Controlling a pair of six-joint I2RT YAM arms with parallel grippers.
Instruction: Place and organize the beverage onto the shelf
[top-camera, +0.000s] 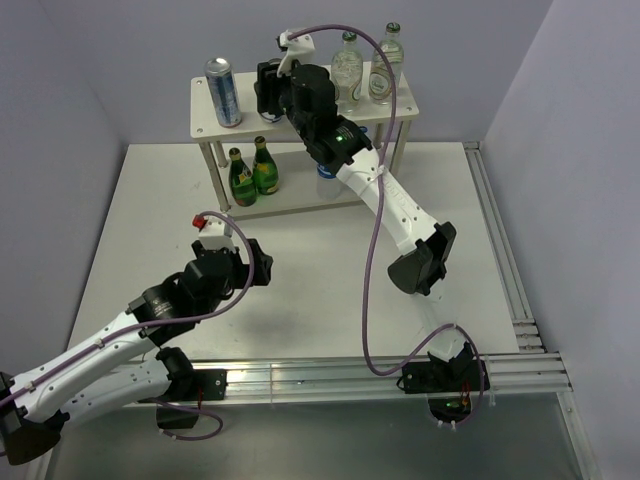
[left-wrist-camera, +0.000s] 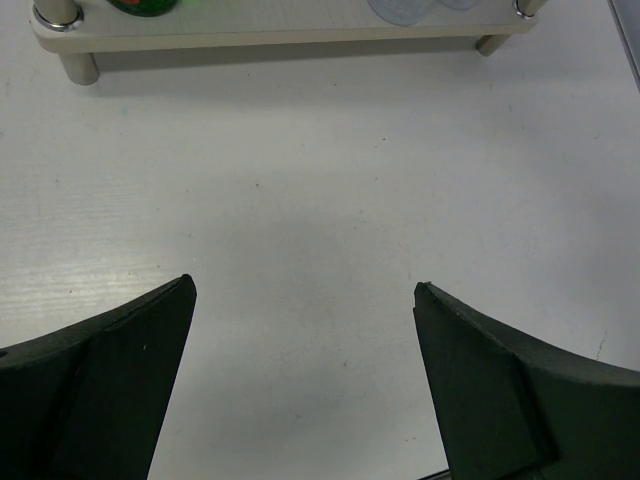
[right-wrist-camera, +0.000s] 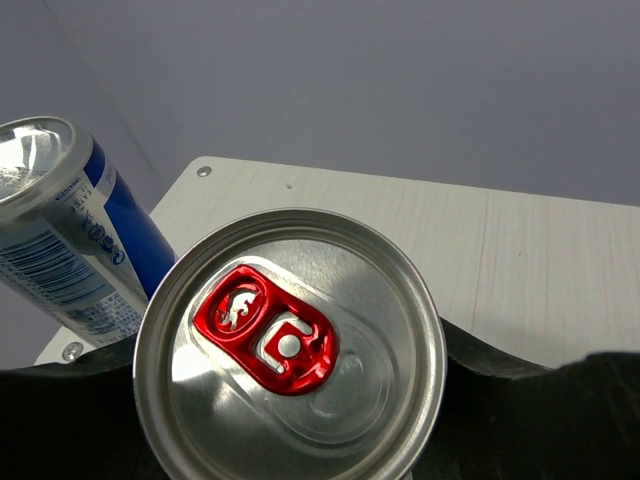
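**Right claw (top-camera: 268, 95), closed on a can (right-wrist-camera: 290, 350).** The right wrist view looks down on it: silver lid, red pull tab, and a dark finger at each side of the body below the rim. The can is over the top board of the shelf (right-wrist-camera: 520, 260), toward the board's left end in the top view, just beside a blue can (right-wrist-camera: 70, 240). You cannot tell whether its base touches the board. Clear bottles (top-camera: 347, 62) stand at the right end of the same board, and green bottles (top-camera: 252, 172) stand on the lower one.

**Left claw (left-wrist-camera: 305, 300), wide and empty.** It is above bare tabletop (left-wrist-camera: 300, 180), short of the shelf's lower board.

**Handling (a judgement).**
- Treat the can as a thin-walled, smooth metal cylinder. It is stiff near the lid and base, easily dented at mid-body, and probably heavy if full.
- The wall is slippery, so take hold across the full width, a little below the rim, with the fingers square to the sides, as here.
- Squeeze no harder than the weight demands.
- A tall body on a narrow base tips readily. Set it down upright, release only once it stands, and mind the blue can alongside.
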